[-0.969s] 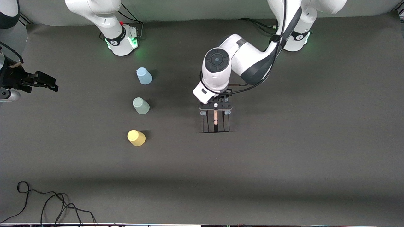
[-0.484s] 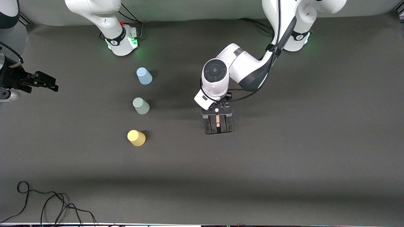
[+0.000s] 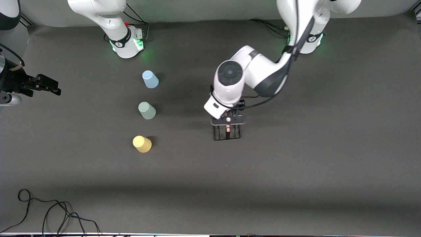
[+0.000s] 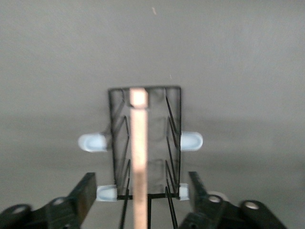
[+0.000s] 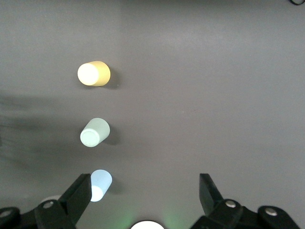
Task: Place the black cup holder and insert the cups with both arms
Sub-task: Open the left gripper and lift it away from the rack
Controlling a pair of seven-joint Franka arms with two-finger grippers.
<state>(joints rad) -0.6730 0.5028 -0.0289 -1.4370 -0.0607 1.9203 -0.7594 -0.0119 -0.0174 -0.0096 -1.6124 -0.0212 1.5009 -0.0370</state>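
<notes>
The black cup holder (image 3: 227, 131) stands on the dark table near its middle, its wooden rod handle on top. My left gripper (image 3: 228, 120) hangs right over it. In the left wrist view the fingers (image 4: 86, 188) stand wide on either side of the rod of the cup holder (image 4: 139, 143) without touching it, so my left gripper (image 4: 142, 183) is open. Three cups stand in a row toward the right arm's end: light blue (image 3: 150, 79), grey-green (image 3: 146, 110), yellow (image 3: 141, 144). My right gripper (image 3: 49, 87) waits open and empty, over the table's end. It also shows in the right wrist view (image 5: 144, 183).
The right wrist view looks down on the yellow (image 5: 94, 73), grey-green (image 5: 95, 132) and light blue (image 5: 100, 185) cups. The green-lit arm bases (image 3: 126, 46) (image 3: 309, 41) stand along the table's edge farthest from the front camera. A loose black cable (image 3: 49, 214) lies at the nearest corner.
My left arm has shifted slightly toward the front camera; the holder now looks set on the table. The right arm and the cups have not moved.
</notes>
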